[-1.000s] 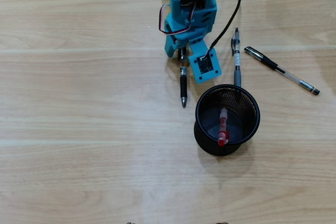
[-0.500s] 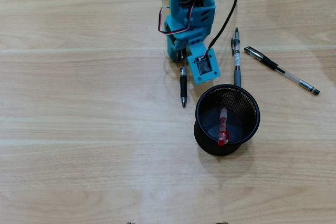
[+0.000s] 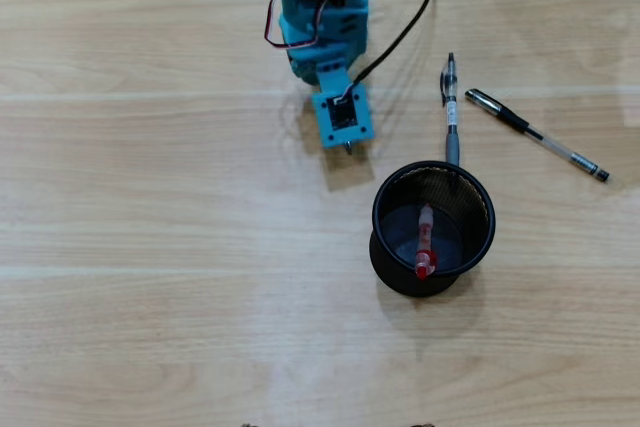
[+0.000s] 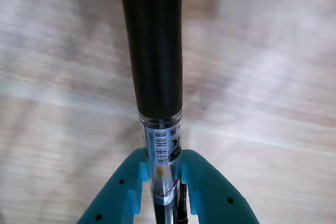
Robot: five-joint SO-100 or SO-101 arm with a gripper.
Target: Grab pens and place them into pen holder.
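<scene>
My blue gripper [image 3: 344, 115] hangs over the table to the upper left of the black mesh pen holder [image 3: 382, 209] in the overhead view. In the wrist view the gripper [image 4: 161, 167] is shut on a pen [image 4: 155, 51] with a black grip and a clear barrel with a barcode label. Only that pen's tip [image 3: 348, 149] shows below the gripper in the overhead view. A red pen [image 3: 425, 242] lies inside the holder. Two black pens lie on the table: one [image 3: 450, 97] just above the holder, one [image 3: 537, 134] slanted to its upper right.
The arm's blue body [image 3: 322, 7] and a black cable [image 3: 410, 22] are at the top centre. The wooden table [image 3: 150, 247] stretches to the left and below the holder.
</scene>
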